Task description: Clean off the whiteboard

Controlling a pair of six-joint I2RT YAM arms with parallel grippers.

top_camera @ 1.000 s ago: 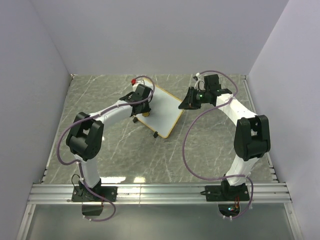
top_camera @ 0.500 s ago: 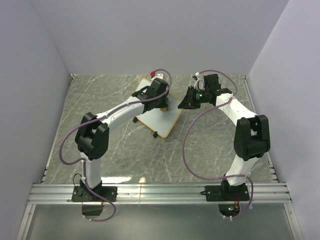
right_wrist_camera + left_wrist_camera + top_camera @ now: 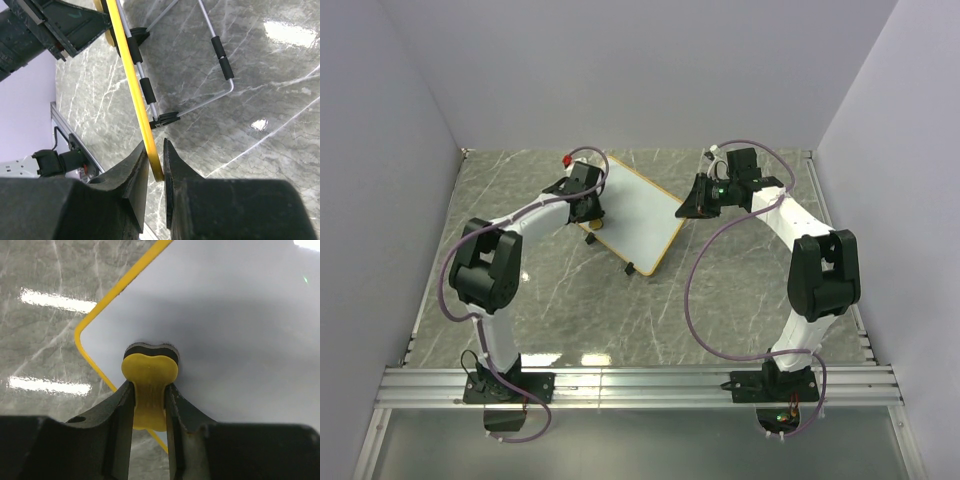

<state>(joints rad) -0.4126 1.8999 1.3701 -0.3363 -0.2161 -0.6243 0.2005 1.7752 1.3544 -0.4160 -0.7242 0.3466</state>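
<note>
Eraser (image 3: 150, 371), pinched in left tool (image 3: 150, 392), is back at the whiteboard's (image 3: 642, 215) 9 o'clock corner from mid-board; right tool (image 3: 156, 150) pinches its edge; surface looks clean.

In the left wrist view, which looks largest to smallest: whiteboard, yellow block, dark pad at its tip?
Largest: whiteboard, though cropped.
Next: yellow block, enlarged by nearness to the camera.
Smallest: dark pad; only its edge shows.

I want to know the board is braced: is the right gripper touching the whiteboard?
Touching. The right wrist view shows the right gripper shut on the whiteboard's yellow frame, with both fingers pressed against it.
</note>
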